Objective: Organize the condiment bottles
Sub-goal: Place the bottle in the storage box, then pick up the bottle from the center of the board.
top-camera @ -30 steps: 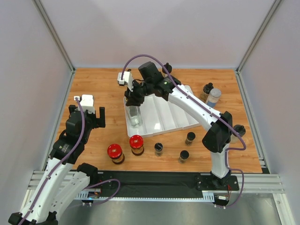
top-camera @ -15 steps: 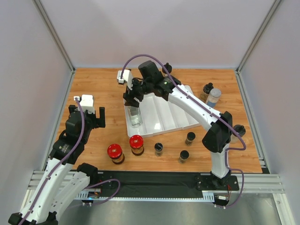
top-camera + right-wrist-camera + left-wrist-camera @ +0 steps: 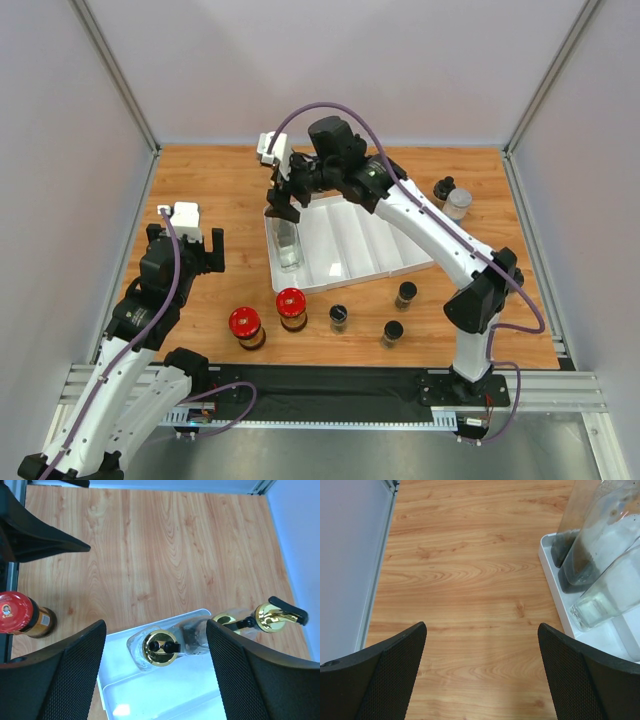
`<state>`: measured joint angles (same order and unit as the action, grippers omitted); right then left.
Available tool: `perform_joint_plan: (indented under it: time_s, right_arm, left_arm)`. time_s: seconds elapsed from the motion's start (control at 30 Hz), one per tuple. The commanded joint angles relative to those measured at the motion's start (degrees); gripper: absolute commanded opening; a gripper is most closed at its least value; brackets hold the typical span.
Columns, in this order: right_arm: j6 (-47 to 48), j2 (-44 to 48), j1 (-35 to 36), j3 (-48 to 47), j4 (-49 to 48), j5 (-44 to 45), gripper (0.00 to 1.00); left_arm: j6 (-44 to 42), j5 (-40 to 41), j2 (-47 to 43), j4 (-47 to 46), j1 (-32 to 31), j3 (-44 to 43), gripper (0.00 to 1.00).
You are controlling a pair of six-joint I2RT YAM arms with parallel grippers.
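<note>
**benchrat:** Anyone checked the right pincer (image 3: 156,626)? Holding something or not?

**yamfan:** Nope, empty. The jaws are spread wide and it hangs right over a gold-spouted bottle (image 3: 160,648). The wrist view shows clear gaps between the fingers and that gold top. The bottle stands upright in the left end lane of the white tray (image 3: 345,262). A second gold-spouted bottle (image 3: 272,616) sticks up just beside it, toward the far end, with its base hidden in that view.

**benchrat:** And the left pincer (image 3: 481,630)?

**yamfan:** Also wide open with nothing in it, over bare tabletop (image 3: 215,180) left of the tray. Its camera catches a row of clear bottles (image 3: 612,592) standing along that same edge lane, a couple with dark stuff at the bottom.

**benchrat:** Rest of the condiments?

**yamfan:** Out on the tabletop. In front of the tray's near edge there's a left red-lidded jar (image 3: 245,322) and a right red-lidded jar (image 3: 291,303) close together. Just right of those is a black-capped jar (image 3: 339,317). A second black-capped jar (image 3: 392,332) and a third black-capped jar (image 3: 406,293) sit further right. Off the tray's far right corner, a dark-capped bottle (image 3: 443,188) and a silver-lidded jar (image 3: 459,203) stand right beside each other. Can't tell if they touch.
</note>
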<state>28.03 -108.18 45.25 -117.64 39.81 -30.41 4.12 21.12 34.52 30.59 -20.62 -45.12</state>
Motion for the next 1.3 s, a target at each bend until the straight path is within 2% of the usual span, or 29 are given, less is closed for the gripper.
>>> perform_joint_plan:
  time_s: [0.0,0.23,0.47,0.63,0.9,1.27]
  right_arm:
    - [-2.9,4.6,0.2,-3.8,0.3,-0.8,0.83]
    - [-9.3,7.3,-1.1,-3.6,-0.6,6.0,0.84]
    - [-16.3,10.3,-6.1,2.6,-5.4,11.5,0.84]
    - [-19.9,9.4,-9.4,3.5,-7.0,13.0,0.85]
    - [-21.8,2.5,-13.0,0.5,-5.7,17.4,0.85]
    - [-23.1,-10.7,-14.5,-10.0,-2.6,24.0,0.87]
  left_arm:
    - [-0.7,0.0,-0.3,-1.5,-0.2,0.3,1.00]
    - [-0.6,0.0,-0.5,-1.6,-0.2,0.3,1.00]
    - [-0.6,-0.5,-0.5,-1.7,-0.2,0.3,1.00]
    - [-0.6,-0.6,-0.5,-1.7,-0.2,0.3,1.00]
    - [-0.6,-0.8,-0.2,-1.7,-0.2,0.3,1.00]
    - [-0.7,-0.8,-0.2,-1.8,-0.2,0.4,1.00]
